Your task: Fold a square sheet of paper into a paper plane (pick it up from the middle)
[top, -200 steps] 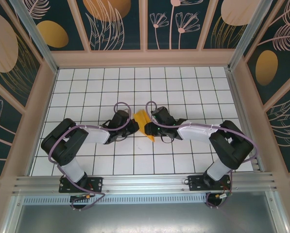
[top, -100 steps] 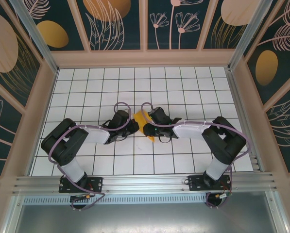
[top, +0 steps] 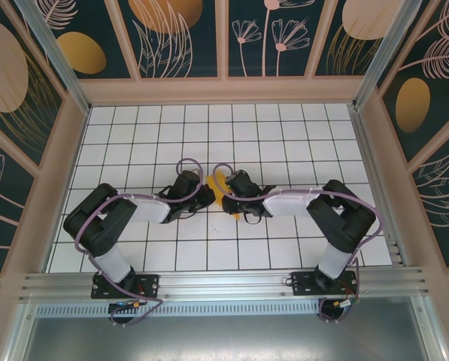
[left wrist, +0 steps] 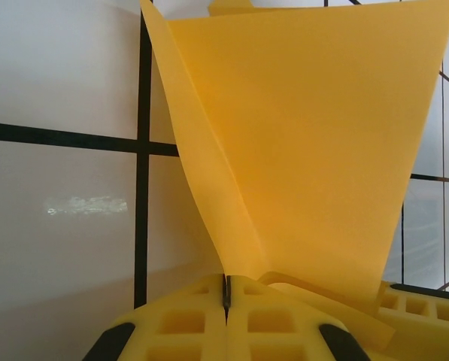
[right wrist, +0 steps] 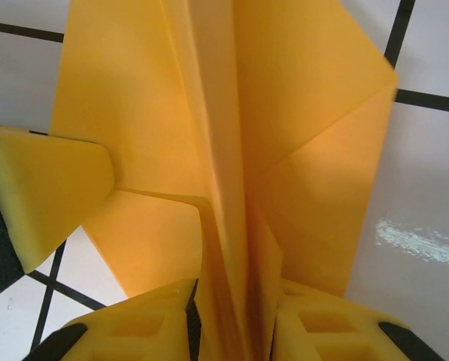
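The orange-yellow sheet of paper (top: 218,188) is folded into a partly formed paper plane, standing on edge between the two grippers at the table's middle. My left gripper (top: 207,194) is shut on it. In the left wrist view the paper (left wrist: 307,150) rises from the closed seam of the left gripper (left wrist: 226,289) as a wide flap. My right gripper (top: 229,197) faces it from the right. In the right wrist view the paper's centre crease and layers (right wrist: 307,113) run between the jaws of the right gripper (right wrist: 235,312), which stand narrowly apart around the fold.
A white tiled tabletop with black grid lines (top: 284,143) lies under both arms. Wooden walls (top: 224,90) enclose it at the back and sides. One yellow finger of the left gripper (right wrist: 43,188) shows at the left of the right wrist view, close to the paper.
The right arm has moved left toward the left gripper, and its jaws have narrowed around the folded paper. Less paper shows from above. The left arm has stayed still.
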Robot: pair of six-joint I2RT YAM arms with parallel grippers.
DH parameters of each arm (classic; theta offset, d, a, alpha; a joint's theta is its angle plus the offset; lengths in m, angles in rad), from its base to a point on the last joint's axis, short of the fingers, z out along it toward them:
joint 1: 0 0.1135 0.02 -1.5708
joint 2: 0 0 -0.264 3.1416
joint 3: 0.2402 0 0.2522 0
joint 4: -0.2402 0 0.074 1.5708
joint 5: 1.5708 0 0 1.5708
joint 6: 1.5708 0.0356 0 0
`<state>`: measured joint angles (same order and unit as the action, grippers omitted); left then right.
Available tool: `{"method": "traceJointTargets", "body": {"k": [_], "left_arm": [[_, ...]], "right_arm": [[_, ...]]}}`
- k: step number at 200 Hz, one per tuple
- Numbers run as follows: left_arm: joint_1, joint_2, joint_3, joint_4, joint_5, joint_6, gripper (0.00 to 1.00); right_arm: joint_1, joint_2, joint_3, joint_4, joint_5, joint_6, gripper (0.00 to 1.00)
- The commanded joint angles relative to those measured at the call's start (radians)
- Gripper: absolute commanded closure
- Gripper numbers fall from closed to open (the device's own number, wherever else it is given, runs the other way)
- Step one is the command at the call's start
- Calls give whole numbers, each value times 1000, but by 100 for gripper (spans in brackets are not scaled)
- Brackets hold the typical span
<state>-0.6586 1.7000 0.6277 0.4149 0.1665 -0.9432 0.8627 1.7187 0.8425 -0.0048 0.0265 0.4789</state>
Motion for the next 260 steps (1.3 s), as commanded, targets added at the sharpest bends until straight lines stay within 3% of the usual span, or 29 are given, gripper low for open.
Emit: {"method": "traceJointTargets", "body": {"k": [1, 34, 54, 83, 136, 201, 230, 260], "left_arm": [[-3, -9, 8, -39, -25, 9, 94], [5, -88, 7, -110, -107, 9, 75], [17, -136, -6, -144, -163, -2, 61], [35, -190, -42, -168, -222, -22, 49], [65, -229, -89, -165, -229, -42, 40], [76, -244, -104, -170, -238, -41, 34], [82, -274, -111, -202, -276, -28, 23], [89, -334, -109, -271, -357, 17, 7]], "right_arm": [[19, 16, 9, 3, 72, 19, 73], [35, -4, 4, 1, 136, 44, 82], [48, -4, 9, -1, 176, 44, 92], [85, 30, 23, -6, 270, 30, 92], [122, 91, 29, 20, 304, 41, 82], [129, 94, 47, -6, 349, 69, 87], [96, 21, 110, -31, 386, 44, 89], [-3, 2, 159, -5, 345, 5, 89]]}}
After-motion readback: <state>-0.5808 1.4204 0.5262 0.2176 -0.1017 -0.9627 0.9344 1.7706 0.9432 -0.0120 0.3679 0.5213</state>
